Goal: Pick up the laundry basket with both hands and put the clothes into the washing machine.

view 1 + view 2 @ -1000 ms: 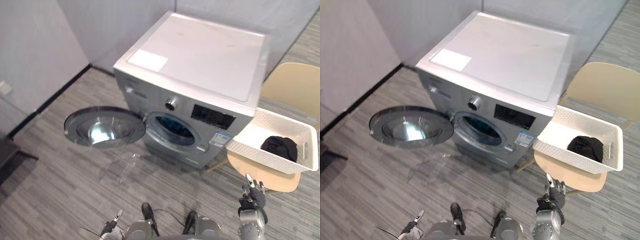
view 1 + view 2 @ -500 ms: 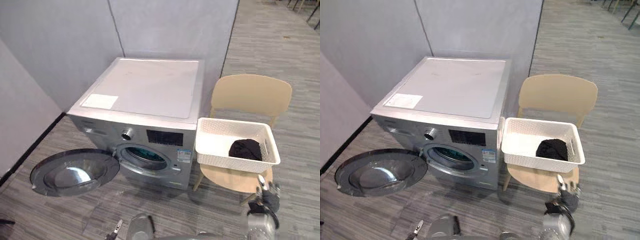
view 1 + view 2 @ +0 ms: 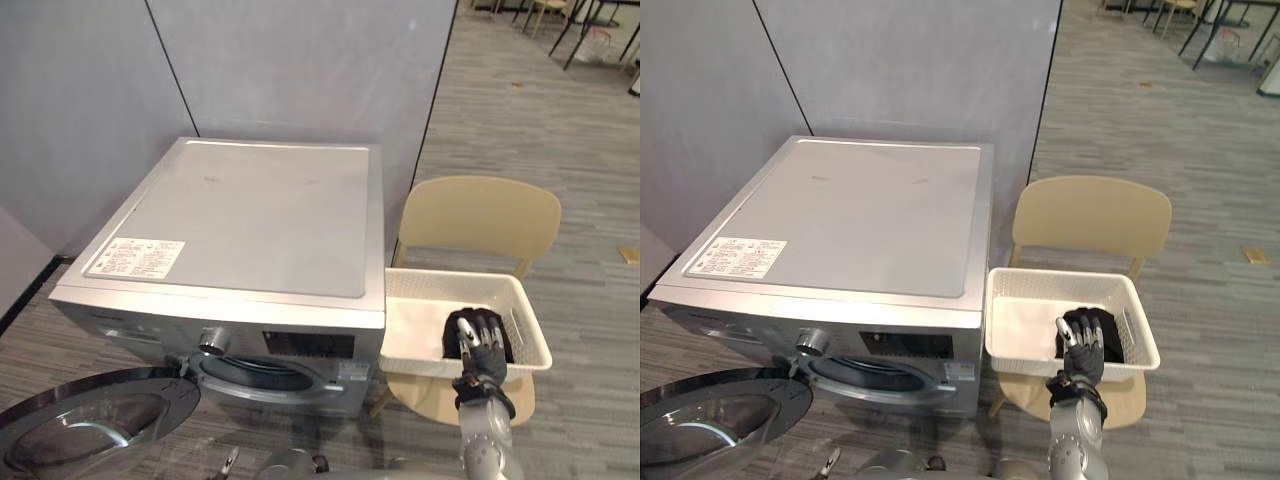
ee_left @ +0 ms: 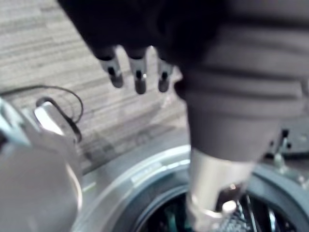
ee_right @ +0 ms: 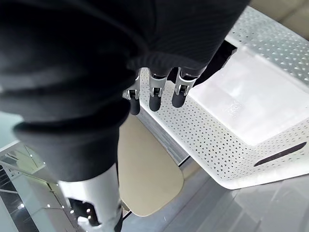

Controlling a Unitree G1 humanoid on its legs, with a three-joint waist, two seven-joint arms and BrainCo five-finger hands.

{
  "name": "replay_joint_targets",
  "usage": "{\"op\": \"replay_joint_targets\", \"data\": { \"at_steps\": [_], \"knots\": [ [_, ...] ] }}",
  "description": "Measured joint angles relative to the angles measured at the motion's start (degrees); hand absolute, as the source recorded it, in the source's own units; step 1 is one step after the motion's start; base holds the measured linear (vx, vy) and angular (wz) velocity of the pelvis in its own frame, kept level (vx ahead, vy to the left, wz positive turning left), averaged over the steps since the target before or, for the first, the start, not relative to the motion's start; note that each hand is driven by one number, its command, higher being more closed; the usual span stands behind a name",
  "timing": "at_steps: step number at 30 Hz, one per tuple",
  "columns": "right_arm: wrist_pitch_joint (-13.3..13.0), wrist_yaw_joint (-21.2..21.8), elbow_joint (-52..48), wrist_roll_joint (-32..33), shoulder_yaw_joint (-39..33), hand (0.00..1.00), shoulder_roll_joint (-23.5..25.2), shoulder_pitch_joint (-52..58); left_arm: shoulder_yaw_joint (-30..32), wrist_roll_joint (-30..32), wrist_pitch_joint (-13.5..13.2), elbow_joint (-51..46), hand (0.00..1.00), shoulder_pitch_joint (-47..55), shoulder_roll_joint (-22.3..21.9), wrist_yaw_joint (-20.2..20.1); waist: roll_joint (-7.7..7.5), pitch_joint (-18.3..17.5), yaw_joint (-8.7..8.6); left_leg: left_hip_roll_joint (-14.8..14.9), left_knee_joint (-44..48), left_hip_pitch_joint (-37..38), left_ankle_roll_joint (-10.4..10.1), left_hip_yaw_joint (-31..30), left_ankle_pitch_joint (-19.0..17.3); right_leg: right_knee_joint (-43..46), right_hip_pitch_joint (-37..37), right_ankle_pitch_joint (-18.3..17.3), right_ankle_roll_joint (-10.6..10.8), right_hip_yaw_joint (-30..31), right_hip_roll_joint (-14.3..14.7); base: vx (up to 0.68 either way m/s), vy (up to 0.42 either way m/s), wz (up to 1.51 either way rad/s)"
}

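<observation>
The right hand (image 3: 483,345) is up with its fingers straight and apart, holding nothing. The left hand (image 4: 137,72) hangs low by the washing machine (image 3: 250,215), fingers loose and empty. To do this well, I think each hand should take one end of the laundry basket (image 3: 415,335), so it does not tip. The basket sits just past the right hand, on a chair (image 3: 480,215). The dark clothes (image 3: 1113,345) lie inside it, right behind the fingers. The washing machine stands to that hand's left, its door (image 3: 90,425) open.
</observation>
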Motion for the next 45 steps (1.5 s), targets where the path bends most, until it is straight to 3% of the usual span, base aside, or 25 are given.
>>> {"op": "replay_joint_targets", "data": {
  "at_steps": [1, 3, 5, 6, 7, 8, 9, 10, 11, 13, 16, 21, 24, 27, 31, 33, 38, 45],
  "knots": [
    [0.0, 0.0, -0.9, -0.6, -0.1, 0.00, 0.0, -0.1, -0.2, 0.0, 0.0, -0.9, 0.00, -0.9, -0.4, 0.6, 0.31, 0.1, 0.16, 1.2, -0.6, 0.8, -0.1, -0.4, -0.1, -1.2, -1.5, -0.2, -4.2, -2.0, -4.1, 0.14, -0.120, 0.32],
    [0.0, 0.0, -3.1, -1.5, -0.1, 0.00, -0.4, -0.3, -0.2, 0.0, -0.5, -1.5, 0.00, -1.6, -1.1, 0.7, 0.89, 0.2, 0.26, 3.6, -0.4, 1.6, -1.5, -1.0, -0.7, -8.7, -1.6, 0.4, -5.6, -2.5, -8.2, 0.14, -0.237, 0.18],
    [0.1, -0.1, -4.2, -2.8, -1.1, 0.00, -0.4, -1.4, -0.2, 0.0, -0.8, -1.5, 0.00, -1.6, -0.9, 0.7, 0.83, -0.1, 0.33, 6.1, 0.6, 1.5, -3.6, -1.7, -1.5, -19.5, -0.4, 2.5, -5.3, -2.5, -11.3, 0.16, -0.419, 0.09],
    [0.1, -0.2, -4.5, -3.4, -2.5, 0.00, -0.3, -2.5, -0.3, 0.0, -1.1, -1.4, 0.00, -1.1, -0.4, 0.8, 0.18, -0.5, 0.38, 7.5, 1.2, 1.4, -5.5, -2.0, -2.0, -26.8, 0.9, 6.3, -4.8, -2.5, -12.5, 0.10, -0.473, -0.02],
    [0.0, -0.4, -4.6, -4.0, -3.6, 0.00, -0.1, -3.4, -0.4, 0.0, -1.4, -1.3, 0.00, -0.2, 0.4, 0.7, -0.84, -1.0, 0.36, 8.8, 1.5, 1.3, -8.0, -2.1, -3.3, -32.1, 2.2, 12.7, -1.6, -1.7, -12.9, 0.09, -0.526, -0.05],
    [0.0, -0.6, -4.6, -4.3, -3.9, 0.00, -0.1, -3.5, -0.3, 0.0, -1.4, -1.1, 0.00, 0.3, 1.0, 0.7, -1.98, -1.4, 0.41, 9.3, 1.5, 1.3, -9.4, -2.0, -3.6, -34.6, 2.9, 17.0, 1.8, -1.6, -12.9, 0.06, -0.478, -0.21],
    [0.1, -1.0, -4.5, -4.8, -4.8, 0.00, -0.5, -3.7, 0.3, 0.0, -1.4, 0.2, 0.00, 0.9, 1.3, 0.7, -2.04, -2.3, 0.61, 11.2, 0.9, 1.9, -12.0, -2.3, -4.0, -38.2, 4.9, 11.1, 6.1, -3.3, -10.8, 0.07, -0.513, -0.20],
    [0.1, -1.1, -4.4, -4.9, -5.7, 0.00, -1.3, -4.0, 0.8, 0.0, -1.3, 1.3, 0.00, 1.4, 0.6, 0.8, -0.60, -2.7, 0.52, 13.6, 0.3, 2.1, -13.0, -3.2, -3.8, -38.7, 5.9, 11.1, 5.4, -4.3, -8.6, 0.10, -0.530, -0.24],
    [0.1, -1.3, -4.1, -5.7, -8.7, 0.00, -3.1, -4.1, 0.8, 0.0, -1.0, 1.6, 0.00, 3.1, -1.5, 0.6, 2.85, -4.0, 0.29, 17.0, -3.2, 2.6, -13.9, -4.3, -2.0, -41.3, 6.1, 11.4, 3.4, -5.5, -4.0, 0.12, -0.468, -0.12],
    [0.6, -1.3, -3.5, -6.6, -11.0, 0.00, -5.2, -4.1, 0.9, 0.0, -0.7, 2.7, 0.00, 3.5, -2.1, 0.5, 4.30, -4.3, 0.25, 18.4, -5.8, 3.2, -14.9, -5.4, 1.9, -42.3, 6.1, 11.3, 2.4, -6.2, -2.1, 0.13, -0.340, -0.01],
    [2.1, -1.2, -1.6, -10.4, -11.7, 0.00, -9.0, -4.3, 2.8, 0.1, -0.3, 3.6, 0.00, 4.0, -2.2, 0.4, 4.35, -4.4, 0.25, 20.0, -10.3, 3.5, -14.9, -5.7, 8.2, -48.2, 8.7, 13.8, 0.5, -8.6, 0.7, 0.12, -0.252, 0.12],
    [4.8, 2.0, 4.9, -18.3, -9.7, 0.00, -15.0, -8.2, 2.9, 3.0, -0.3, 3.6, 0.00, 4.1, -1.4, -1.6, 3.68, -4.3, 0.38, 19.7, -15.0, 3.4, -15.0, -4.9, 9.3, -56.5, 10.5, 18.6, 1.0, -10.1, 1.5, 0.03, -0.011, 0.08],
    [7.1, 6.4, 10.0, -22.9, -5.4, 0.00, -17.5, -12.0, 1.8, 4.8, -0.2, 3.3, 0.00, 4.0, 0.6, -3.4, 2.03, -3.4, 0.45, 18.2, -15.9, 2.9, -15.0, -4.1, 9.3, -61.5, 11.4, 22.2, 1.5, -10.1, 0.8, -0.04, 0.056, -0.02],
    [7.6, 9.8, 15.2, -27.4, 0.2, 0.00, -20.8, -17.5, -0.2, 5.8, 0.0, 3.2, 0.00, 4.0, 2.5, -4.5, 0.44, -1.3, 0.61, 17.5, -15.8, 1.6, -15.3, -3.4, 9.1, -63.9, 10.8, 24.7, 1.6, -9.3, 0.4, -0.12, 0.038, -0.06],
    [7.6, 12.6, 20.3, -30.9, 5.3, 0.00, -24.9, -23.6, -0.9, 6.3, 0.0, 2.4, 0.00, 2.8, 3.0, -4.7, 0.86, 2.6, 1.04, 17.2, -14.5, -0.7, -15.9, -3.5, 8.5, -64.3, 9.0, 26.5, 1.3, -8.9, 0.1, -0.17, 0.013, -0.06],
    [8.3, 13.4, 22.3, -32.8, 8.3, 0.00, -27.1, -25.3, -2.2, 6.3, -0.1, 1.5, 0.00, 1.6, 3.3, -4.8, 1.49, 4.9, 2.14, 17.2, -13.1, -3.1, -16.0, -3.8, 8.3, -64.4, 7.1, 27.2, 1.4, -8.8, 0.1, -0.21, -0.009, -0.02],
    [9.3, 15.0, 24.8, -37.6, 11.9, 0.00, -28.2, -26.8, -4.3, 6.3, -0.3, 0.9, 0.00, 0.3, 3.5, -4.7, 1.87, 8.7, 1.91, 17.2, -11.4, -5.0, -16.4, -5.1, 8.1, -64.0, 6.1, 27.9, 1.1, -9.0, 0.2, -0.10, -0.007, 0.03],
    [10.0, 14.9, 27.5, -36.4, 13.6, 0.00, -31.3, -33.3, -8.5, 3.8, -1.6, -1.7, 0.00, -2.1, 4.5, -4.4, 1.55, 14.7, 2.02, 17.2, -8.6, -8.7, -16.0, -6.1, 8.3, -60.3, 1.8, 28.3, 0.6, -8.3, -0.2, -0.05, 0.007, -0.04]
  ]
}}
